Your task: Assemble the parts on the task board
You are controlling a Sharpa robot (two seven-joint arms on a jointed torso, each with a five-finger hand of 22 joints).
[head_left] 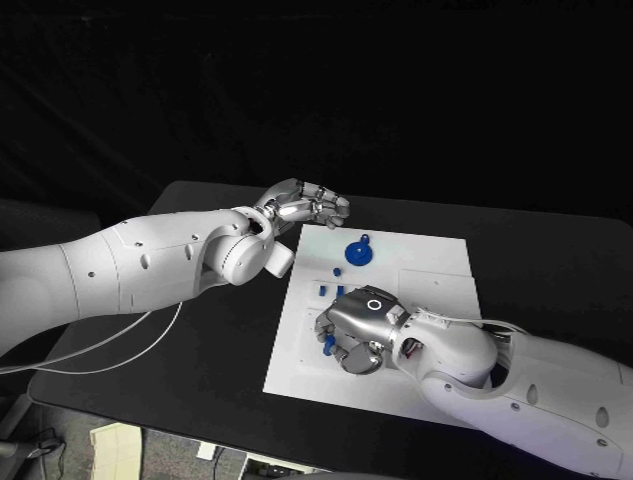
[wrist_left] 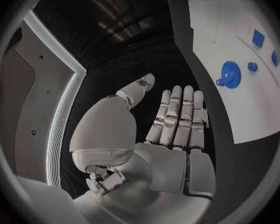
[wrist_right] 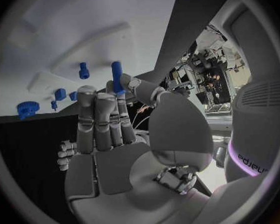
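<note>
right hand (wrist_right: 109,129): silver, pinching a slim blue peg (wrist_right: 117,76) upright between thumb and fingertip, low over the white board (head_left: 417,290). left hand (wrist_left: 171,134): fingers straight, pressed together, holding nothing, off the board's far corner. blue toothed gear (head_left: 359,250) lies flat on the board.

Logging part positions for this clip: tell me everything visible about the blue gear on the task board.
The blue gear is a round, toothed disc, plastic-looking, with a small raised hub. It lies flat on the white task board, in the part farthest from the robot. A smaller blue round piece sits close beside it, apart. Nothing grips it: the left robot hand hovers beyond the board's corner, and the right robot hand is over the board's near part.
</note>
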